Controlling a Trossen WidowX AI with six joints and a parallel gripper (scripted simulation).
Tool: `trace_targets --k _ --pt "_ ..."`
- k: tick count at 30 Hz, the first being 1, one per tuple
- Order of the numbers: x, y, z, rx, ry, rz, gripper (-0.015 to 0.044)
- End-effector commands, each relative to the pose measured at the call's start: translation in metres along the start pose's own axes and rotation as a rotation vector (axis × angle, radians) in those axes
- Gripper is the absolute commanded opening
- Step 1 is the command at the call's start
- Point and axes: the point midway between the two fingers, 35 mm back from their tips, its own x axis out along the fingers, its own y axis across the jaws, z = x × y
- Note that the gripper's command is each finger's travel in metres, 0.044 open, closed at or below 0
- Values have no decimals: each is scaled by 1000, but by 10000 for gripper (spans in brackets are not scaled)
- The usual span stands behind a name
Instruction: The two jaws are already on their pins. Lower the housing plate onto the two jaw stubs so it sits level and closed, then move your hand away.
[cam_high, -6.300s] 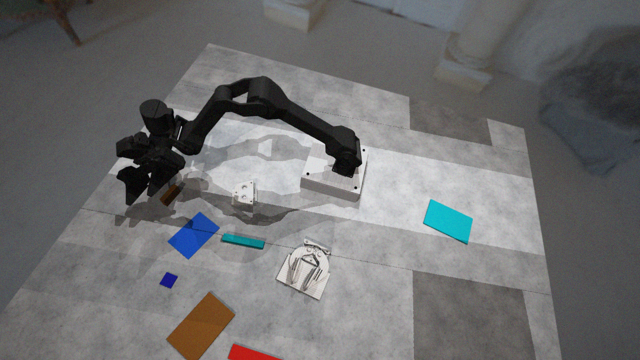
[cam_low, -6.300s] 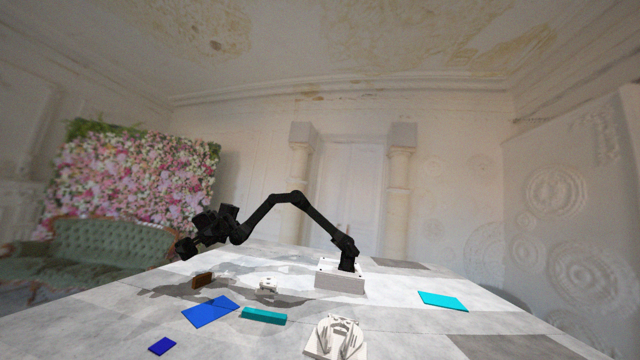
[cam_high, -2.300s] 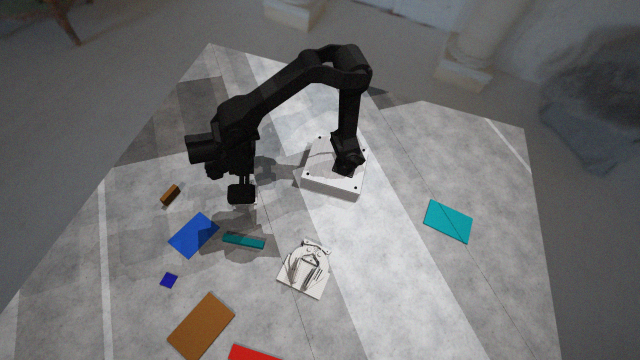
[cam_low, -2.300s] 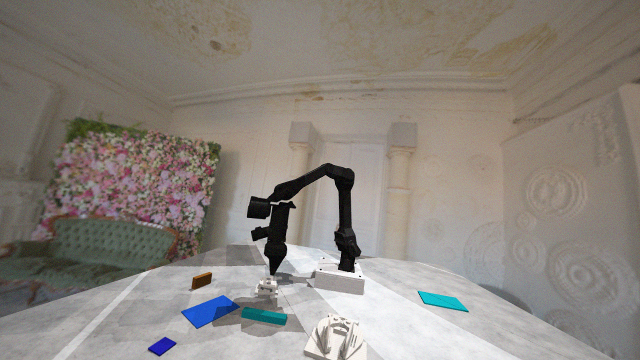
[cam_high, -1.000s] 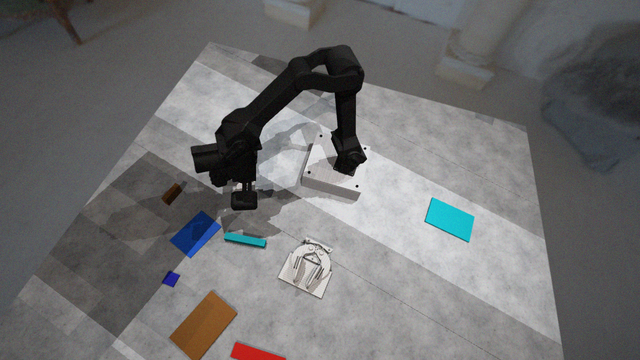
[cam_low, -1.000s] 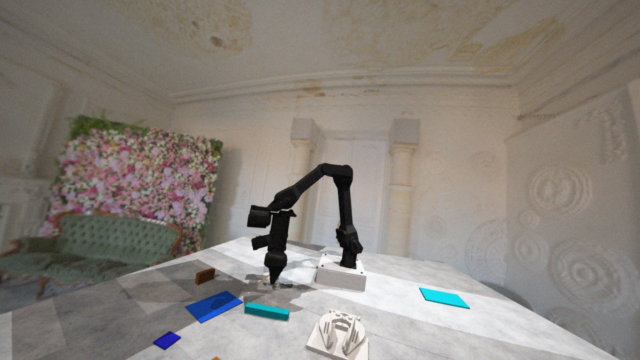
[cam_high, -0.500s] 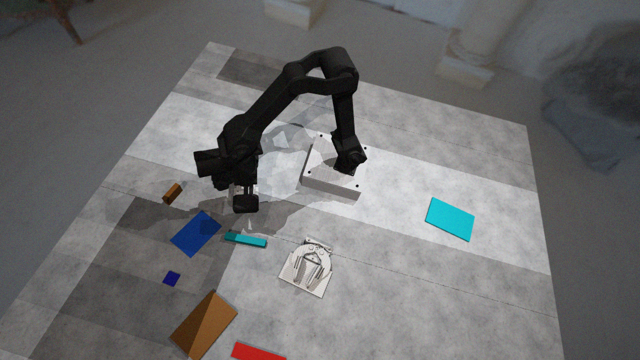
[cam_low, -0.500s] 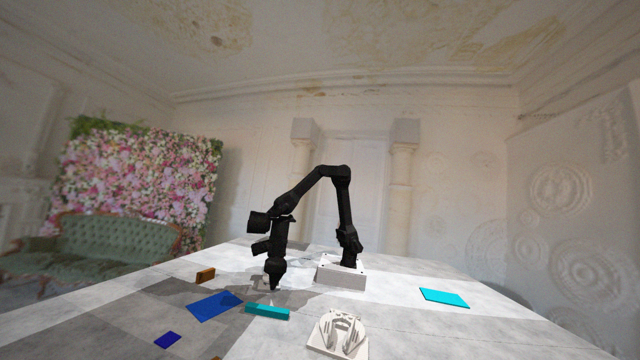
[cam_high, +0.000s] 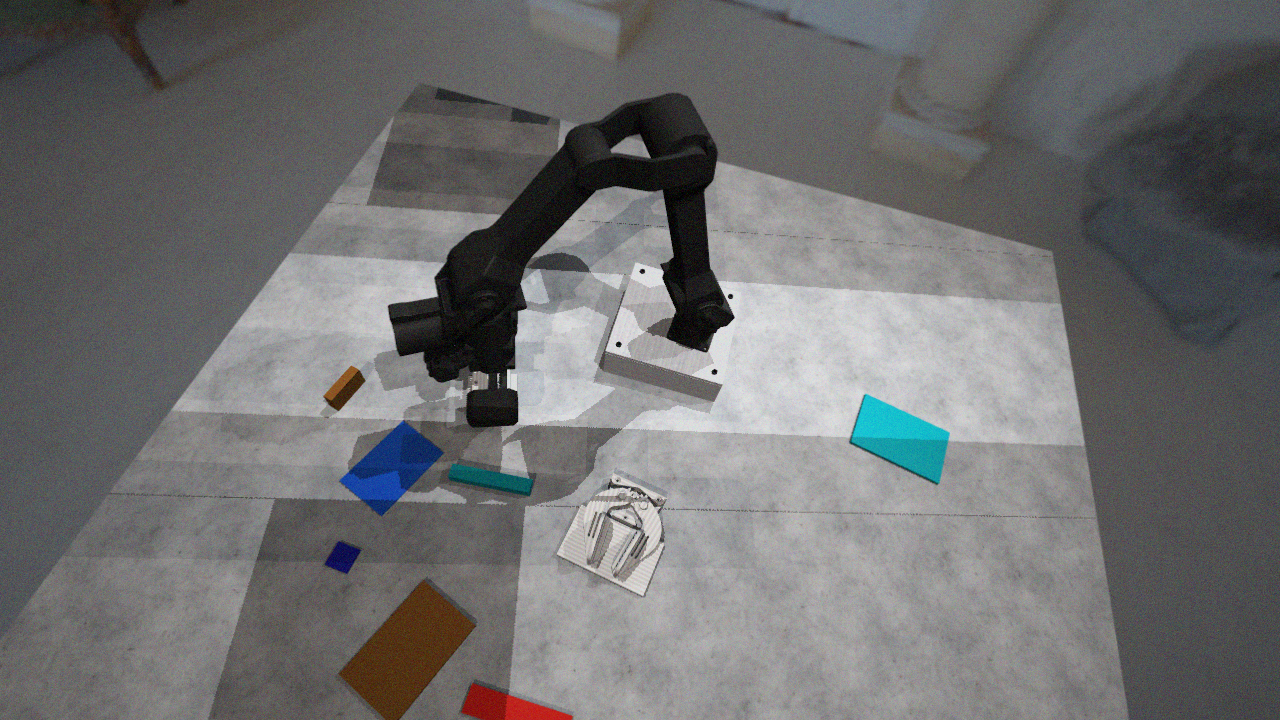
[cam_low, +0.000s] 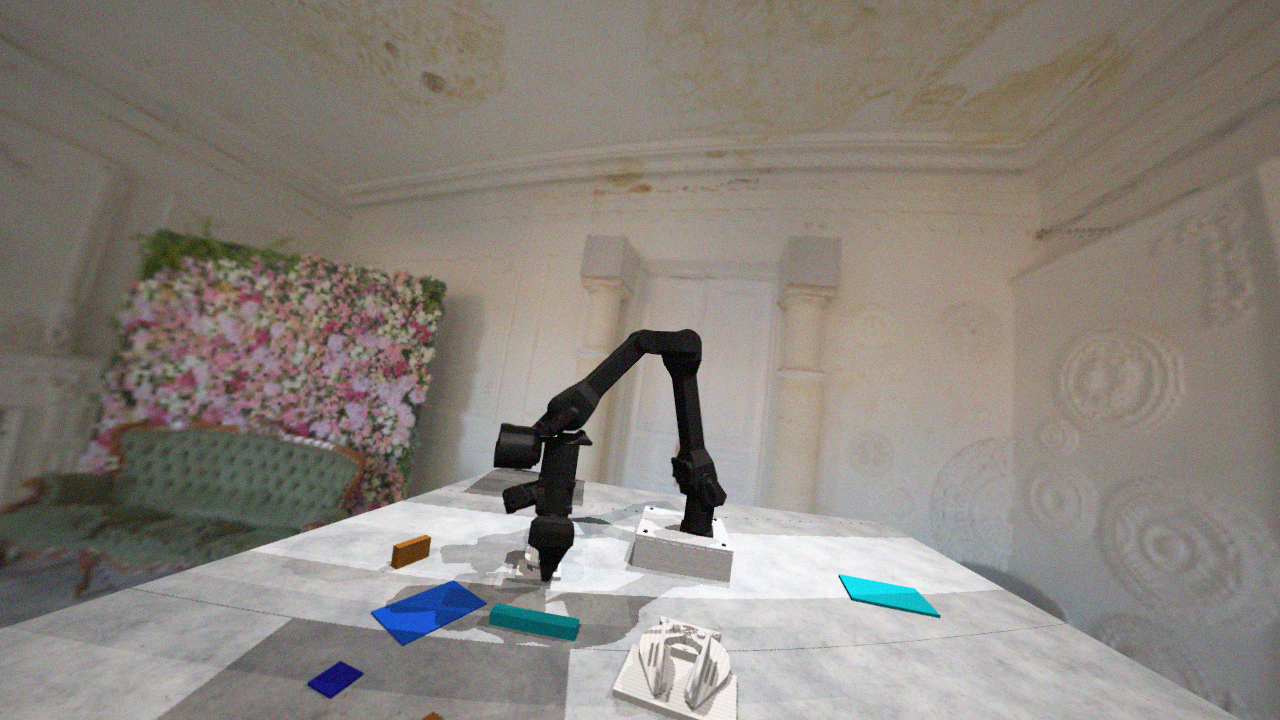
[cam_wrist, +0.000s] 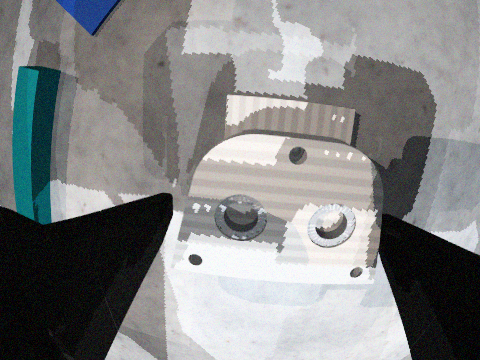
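The pale housing plate (cam_wrist: 280, 190), with two round sockets and three small holes, lies between my fingers in the wrist view, over a ribbed pale block (cam_wrist: 295, 120). My gripper (cam_wrist: 278, 216) (cam_low: 547, 574) is open, one finger on either side of the plate. The left finger stands a little off its edge; the right finger is very close, contact unclear. In the top and exterior views the gripper mostly hides the plate. The two jaws (cam_high: 631, 550) (cam_low: 656, 667) stand on the pale ribbed base (cam_high: 640, 586) (cam_low: 631, 689), well away from the gripper. Their stubs are too small to judge.
A teal bar (cam_high: 490, 478) (cam_low: 534, 621) (cam_wrist: 37, 145) and a blue slab (cam_high: 392, 467) (cam_low: 429, 611) lie near the gripper. An orange block (cam_high: 344, 388) stands left. A brown slab (cam_high: 408, 649), red piece (cam_high: 514, 702) and cyan slab (cam_high: 899, 438) lie farther off.
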Motion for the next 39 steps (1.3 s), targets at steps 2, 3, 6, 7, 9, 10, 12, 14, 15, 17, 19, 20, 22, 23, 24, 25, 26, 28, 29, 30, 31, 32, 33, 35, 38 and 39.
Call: trace_targets --k 2,3,6,7,9,10,12,14,15,17,19,20,22,23,24,25,26,28,29,30,31,32,33,35,38,39 --pt "1 0 0 -4 -2 -3 440" --pt "1 0 0 -4 -2 -3 440" --pt "1 0 0 -4 -2 -3 440" --pt "1 0 0 -4 -2 -3 440" --pt "1 0 0 -4 -2 -3 440" --pt "0 0 0 0 0 0 433" --pt "0 0 0 0 0 0 420" --pt "0 0 0 0 0 0 407" --pt "0 0 0 0 0 0 400" --pt "0 0 0 0 0 0 387" --pt "0 0 0 0 0 0 373" --pt "0 0 0 0 0 0 367" --pt "0 0 0 0 0 0 353" --pt "0 0 0 0 0 0 351" --pt "0 0 0 0 0 0 351" --pt "0 0 0 0 0 0 351" --pt "0 0 0 0 0 0 351" --pt "0 0 0 0 0 0 351" --pt "0 0 0 0 0 0 351" --pt "0 0 0 0 0 0 351" --pt "0 0 0 0 0 0 351" --pt "0 0 0 0 0 0 351" --pt "0 0 0 0 0 0 351" --pt "-2 0 0 0 0 0 351" --pt "-10 0 1 -1 0 0 351" --pt "-13 0 2 -1 0 -1 351"
